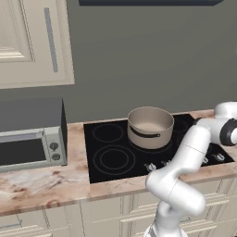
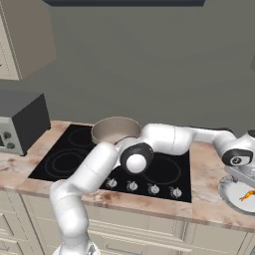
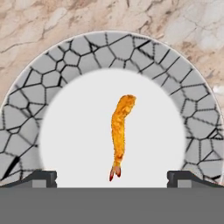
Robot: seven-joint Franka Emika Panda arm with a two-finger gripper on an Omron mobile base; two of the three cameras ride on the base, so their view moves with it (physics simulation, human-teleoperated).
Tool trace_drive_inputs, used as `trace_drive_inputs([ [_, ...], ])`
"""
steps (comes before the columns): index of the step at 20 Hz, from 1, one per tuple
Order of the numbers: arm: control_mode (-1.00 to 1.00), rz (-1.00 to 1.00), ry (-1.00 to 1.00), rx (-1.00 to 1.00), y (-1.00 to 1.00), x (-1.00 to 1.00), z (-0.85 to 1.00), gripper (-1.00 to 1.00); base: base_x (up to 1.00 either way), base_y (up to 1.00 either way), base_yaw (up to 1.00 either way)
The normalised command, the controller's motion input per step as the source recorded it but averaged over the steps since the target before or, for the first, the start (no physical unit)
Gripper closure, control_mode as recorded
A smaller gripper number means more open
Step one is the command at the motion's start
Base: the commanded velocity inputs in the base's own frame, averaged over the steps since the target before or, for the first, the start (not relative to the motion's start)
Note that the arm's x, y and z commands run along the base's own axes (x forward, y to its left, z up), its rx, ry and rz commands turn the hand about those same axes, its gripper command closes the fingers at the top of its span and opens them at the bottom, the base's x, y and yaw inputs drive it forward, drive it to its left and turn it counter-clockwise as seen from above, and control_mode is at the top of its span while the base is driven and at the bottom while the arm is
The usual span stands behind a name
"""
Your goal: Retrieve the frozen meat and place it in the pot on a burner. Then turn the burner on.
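Observation:
The frozen meat, an orange shrimp-shaped piece (image 3: 120, 133), lies on the white centre of a round plate with a grey cracked-pattern rim (image 3: 52, 78). My gripper (image 3: 111, 178) hovers straight above it, open, one fingertip on each side and the piece's tail end between them. From the right base view the gripper (image 2: 243, 178) hangs over the plate (image 2: 230, 195) at the counter's far right. The beige-tan pot (image 1: 150, 126) (image 2: 115, 129) stands empty on a rear burner of the black cooktop (image 1: 139, 152), covering that burner.
A row of knobs (image 2: 132, 186) runs along the cooktop's front edge. A grey toaster oven (image 1: 30, 139) sits on the marble counter (image 1: 41, 183) to the left. Cream wall cabinets (image 1: 32, 41) hang above it. My arm stretches across the cooktop's right side.

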Motion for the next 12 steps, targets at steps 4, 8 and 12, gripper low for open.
trace_drive_inputs([
  [4, -1.0, 0.0, 0.0, 0.0, -0.24, 0.02, -0.15, -1.0, 0.0, 0.0, 0.0],
  [8, -1.0, 0.0, 0.0, 0.0, -0.24, 0.0, -0.15, -1.0, 0.0, 0.0, 0.0],
  [12, -1.0, 0.0, -0.01, 0.0, 0.0, 0.0, -0.07, -1.0, 0.0, 0.0, 0.0],
])
